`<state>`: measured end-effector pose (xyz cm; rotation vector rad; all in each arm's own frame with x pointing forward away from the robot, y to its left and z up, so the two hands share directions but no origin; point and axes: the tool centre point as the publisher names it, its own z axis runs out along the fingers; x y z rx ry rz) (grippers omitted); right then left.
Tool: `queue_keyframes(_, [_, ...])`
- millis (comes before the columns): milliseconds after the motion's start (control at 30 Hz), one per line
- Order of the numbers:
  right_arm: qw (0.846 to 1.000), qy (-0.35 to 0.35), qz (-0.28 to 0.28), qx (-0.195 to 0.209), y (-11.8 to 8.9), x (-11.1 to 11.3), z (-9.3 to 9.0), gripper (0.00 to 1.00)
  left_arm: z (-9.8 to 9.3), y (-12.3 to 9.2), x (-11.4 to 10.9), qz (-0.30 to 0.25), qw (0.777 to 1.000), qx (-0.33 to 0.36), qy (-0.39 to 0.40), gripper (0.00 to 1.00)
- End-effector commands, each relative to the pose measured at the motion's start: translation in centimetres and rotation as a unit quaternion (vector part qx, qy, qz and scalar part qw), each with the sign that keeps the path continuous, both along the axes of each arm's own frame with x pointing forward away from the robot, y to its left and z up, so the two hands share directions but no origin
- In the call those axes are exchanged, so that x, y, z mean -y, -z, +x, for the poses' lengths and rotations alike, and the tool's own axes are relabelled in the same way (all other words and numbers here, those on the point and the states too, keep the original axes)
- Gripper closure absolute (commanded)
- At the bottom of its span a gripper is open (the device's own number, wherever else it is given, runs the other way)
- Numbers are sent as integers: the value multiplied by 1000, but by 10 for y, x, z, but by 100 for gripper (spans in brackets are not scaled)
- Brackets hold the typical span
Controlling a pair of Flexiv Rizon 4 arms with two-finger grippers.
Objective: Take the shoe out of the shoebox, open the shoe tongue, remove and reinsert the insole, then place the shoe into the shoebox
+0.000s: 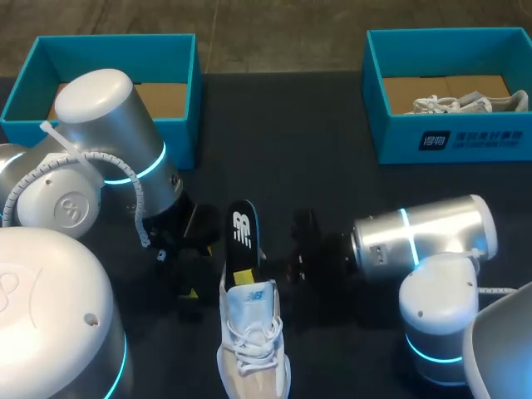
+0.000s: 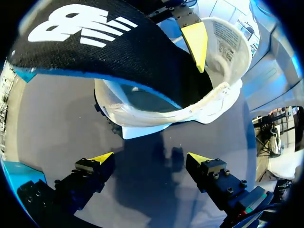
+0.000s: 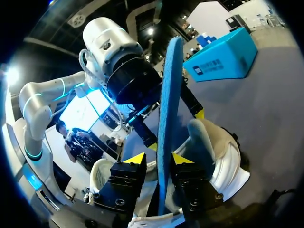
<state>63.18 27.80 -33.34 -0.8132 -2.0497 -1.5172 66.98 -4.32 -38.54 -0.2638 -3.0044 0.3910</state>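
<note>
Front and centre on the table: we're looking at the white sneaker (image 1: 253, 345) sitting on its sole on the dark tabletop (image 1: 332, 166), toe pointing back at us and heel facing the boxes.
Insole: the black insole (image 1: 243, 235) is sticking up out of the heel opening. Its lower end is sitting down inside the sneaker and its blue underside is facing our right arm.
Right gripper: our right gripper (image 3: 158, 160) is part open around the insole just above the sneaker's collar, with a yellow-tipped finger on each side, not clamping it yet. From the left wrist view we're also seeing one of its yellow tips (image 2: 195, 42) beside the insole's black top side.
Left gripper: our left gripper (image 2: 151, 161) is hanging spread wide just off the heel and gripping nothing. Only bare tabletop is showing between its two fingers.
Left shoebox: the teal left shoebox (image 1: 108, 50) is sitting at the far left corner, partly behind our left arm, with its cardboard floor showing.
Right shoebox: the teal right shoebox (image 1: 449, 91) is sitting at the far right, well apart from the sneaker, and a second white shoe (image 1: 470, 104) is lying inside it.
</note>
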Motion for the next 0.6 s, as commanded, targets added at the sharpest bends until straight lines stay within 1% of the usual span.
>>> queue_keyframes(33, [1000,-7,-7,0,-4,-6,9,69,-1,1,-1,-1,1000,1,0,0])
queue_keyframes(167, [1000,-8,-4,6,-9,-4,15,70,-1,1,-1,-1,1000,1,0,0])
queue_keyframes(300, [1000,-8,-3,8,-12,-4,21,75,-1,1,-1,-1,1000,1,0,0])
queue_keyframes(367, [1000,-9,-3,8,-11,-4,24,84,-1,1,-1,-1,1000,1,0,0])
queue_keyframes(400, [1000,-9,-2,8,-11,-4,25,91,-1,1,-1,-1,1000,1,0,0])
queue_keyframes(433, [1000,-9,-1,6,-10,-4,25,100,-1,1,-1,-1,1000,1,0,0])
queue_keyframes(600, [1000,-8,3,0,-5,-3,25,100,-1,1,-1,-1,1000,1,0,0])
